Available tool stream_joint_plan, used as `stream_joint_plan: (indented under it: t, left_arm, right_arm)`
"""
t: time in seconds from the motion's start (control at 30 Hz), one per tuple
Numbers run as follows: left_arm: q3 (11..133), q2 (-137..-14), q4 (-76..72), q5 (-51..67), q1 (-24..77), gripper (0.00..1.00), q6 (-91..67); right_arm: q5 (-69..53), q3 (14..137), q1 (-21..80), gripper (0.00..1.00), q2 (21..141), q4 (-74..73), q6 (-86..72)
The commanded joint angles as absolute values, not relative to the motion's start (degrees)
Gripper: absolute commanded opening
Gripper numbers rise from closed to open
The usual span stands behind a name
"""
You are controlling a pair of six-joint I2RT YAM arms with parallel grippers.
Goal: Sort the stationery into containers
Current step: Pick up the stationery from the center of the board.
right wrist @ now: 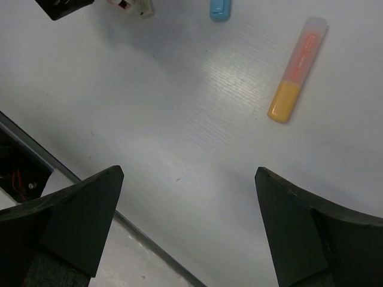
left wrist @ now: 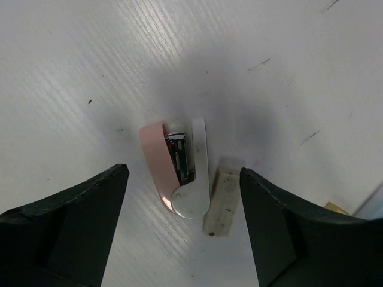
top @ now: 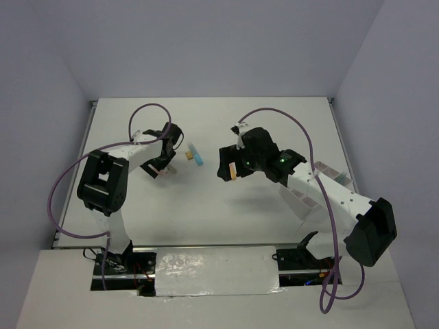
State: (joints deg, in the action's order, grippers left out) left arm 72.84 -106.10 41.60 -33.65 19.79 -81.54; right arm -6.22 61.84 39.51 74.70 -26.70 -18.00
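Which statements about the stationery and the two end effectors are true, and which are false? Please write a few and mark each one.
1. The left end effector is open, with a pink and white stapler lying between its fingers. True.
2. The right end effector holds the orange marker. False: it is open and empty, and the marker lies on the table.
3. A pale eraser lies right beside the stapler. True.
4. The blue marker is inside the white tray. False: it lies on the table between the two end effectors, far from the tray.
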Motion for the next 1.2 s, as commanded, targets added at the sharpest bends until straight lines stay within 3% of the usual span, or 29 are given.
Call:
stream_joint_plan:
  t: [0.0,0.3,0.37,0.6,0.63,0.67,0.7,0.83,0.93,1.1,1.17]
  left_arm:
    - [72.1,-106.4,39.9,-34.0,19.7,0.86,-83.1]
    - [68.6,-105.7,39.9,-35.0,19.7,0.78,-84.3]
    - [67.7,-105.4,40.0,-35.0,19.7,0.69,-84.6]
    - [64.2,-101.2,38.6,-37.2,19.7,0.68,-84.1]
    - [63.9,-100.9,38.2,-37.4,19.7,0.63,-83.4]
    - [63.5,-100.6,37.6,-37.4,19.7,0.41,-82.8]
    - [62.6,-99.6,36.1,-37.2,19.7,0.30,-82.0]
    - [59.4,-96.1,33.7,-38.4,19.9,0.26,-79.4]
    - [57.1,-91.7,30.3,-39.2,20.3,0.14,-74.1]
    - [54.3,-83.1,25.1,-40.8,24.3,0.13,-66.4]
    - [52.7,-81.0,16.8,-38.1,27.4,0.07,-56.5]
  right_arm:
    - [-7.8,61.5,39.9,0.99,73.4,-26.2,-16.4]
    - [-8.5,62.0,40.0,0.99,74.2,-26.3,-16.3]
    - [-8.6,61.8,40.0,0.99,74.4,-26.3,-16.3]
    - [-9.0,61.7,40.0,0.99,74.4,-26.1,-16.4]
    - [-9.1,61.7,40.0,0.99,74.5,-26.0,-16.5]
    - [-9.1,61.6,40.0,0.99,74.7,-25.9,-16.6]
    - [-9.2,61.7,40.0,0.99,74.8,-25.9,-16.6]
    - [-9.1,61.6,40.0,0.99,74.9,-25.8,-16.7]
    - [-7.7,61.3,39.9,0.99,74.2,-25.4,-17.0]
    - [-8.1,62.9,39.6,0.99,74.5,-25.6,-17.8]
    - [-8.6,63.7,39.1,1.00,74.4,-25.5,-19.0]
